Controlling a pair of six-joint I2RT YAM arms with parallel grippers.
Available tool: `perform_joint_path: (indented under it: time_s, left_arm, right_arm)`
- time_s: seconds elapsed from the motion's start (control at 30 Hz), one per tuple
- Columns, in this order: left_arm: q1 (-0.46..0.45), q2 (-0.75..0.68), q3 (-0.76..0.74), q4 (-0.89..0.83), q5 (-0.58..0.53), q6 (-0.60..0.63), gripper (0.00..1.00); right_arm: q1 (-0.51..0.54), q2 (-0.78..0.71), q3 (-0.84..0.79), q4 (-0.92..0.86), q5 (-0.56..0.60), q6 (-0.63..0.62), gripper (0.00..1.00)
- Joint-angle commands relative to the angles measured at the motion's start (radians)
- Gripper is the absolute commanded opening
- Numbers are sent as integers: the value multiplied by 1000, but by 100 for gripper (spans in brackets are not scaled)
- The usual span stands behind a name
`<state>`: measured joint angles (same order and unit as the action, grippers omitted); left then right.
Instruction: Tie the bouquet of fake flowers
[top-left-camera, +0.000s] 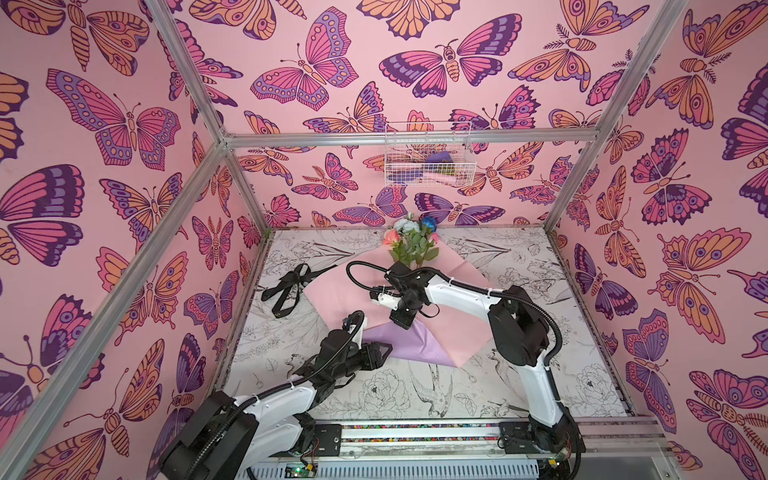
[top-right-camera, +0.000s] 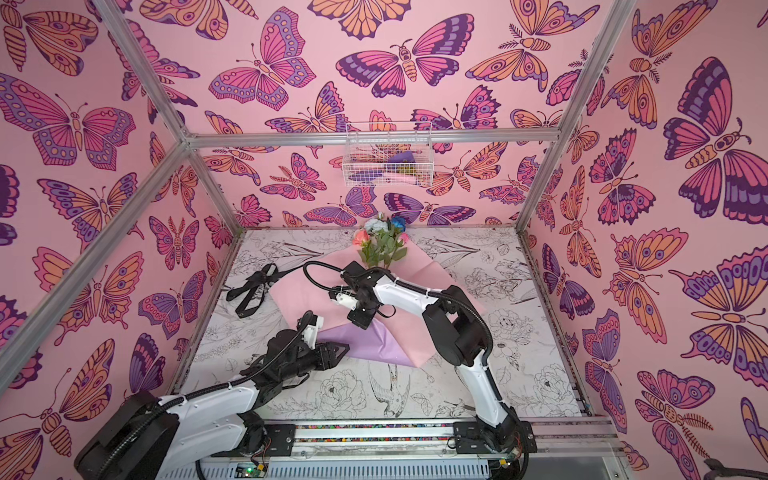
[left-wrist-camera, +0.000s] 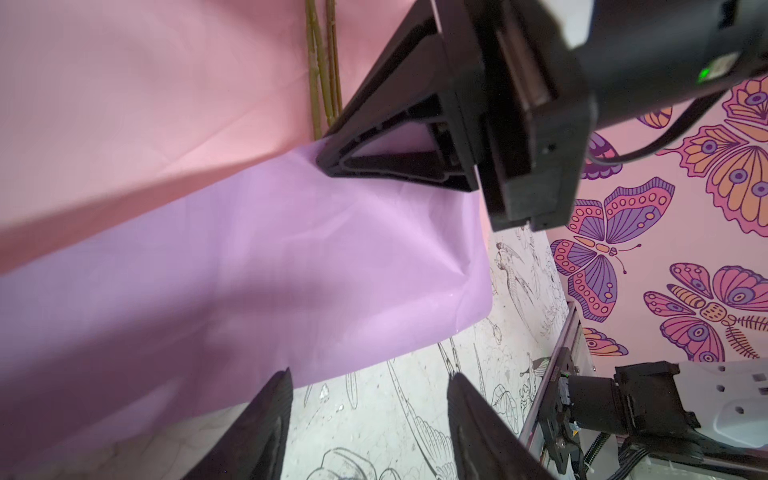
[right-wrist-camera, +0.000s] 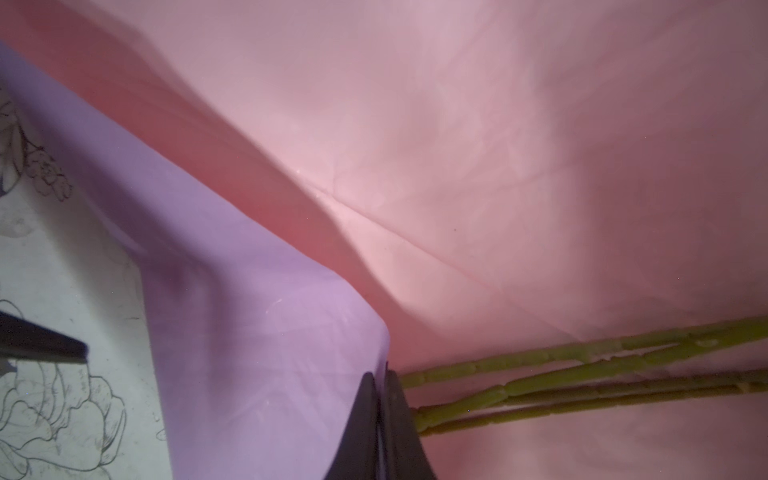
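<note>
One corner of the wrapping paper (top-left-camera: 328, 291) sat pinched in the closed right gripper (right-wrist-camera: 380, 376), probably for folding over the bouquet (top-left-camera: 413, 243); below centre frame, the left gripper (top-left-camera: 384, 351) gaped empty.

Left gripper (left-wrist-camera: 370, 374) fingers apart, nothing between, above floral table (left-wrist-camera: 415, 399) at lilac paper (left-wrist-camera: 291, 257) corner; right gripper (left-wrist-camera: 330, 145) pinches that paper's raised edge beside green stems (left-wrist-camera: 322, 83) on pink paper (left-wrist-camera: 145, 104).
</note>
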<state>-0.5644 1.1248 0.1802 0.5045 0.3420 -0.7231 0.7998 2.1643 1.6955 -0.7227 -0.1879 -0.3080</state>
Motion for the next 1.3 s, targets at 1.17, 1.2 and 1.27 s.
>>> perform_joint_path:
  time_s: [1.17, 1.2, 1.27]
  left_arm:
    - [-2, 298, 60, 102, -221, -102, 45]
    - [-2, 300, 61, 105, -221, -106, 45]
    - [-3, 304, 58, 111, -218, -113, 45]
  right_arm:
    - [-89, -432, -343, 288, 105, 574, 53]
    - [-79, -470, -387, 299, 98, 606, 51]
    - [-43, -542, -483, 307, 100, 685, 47]
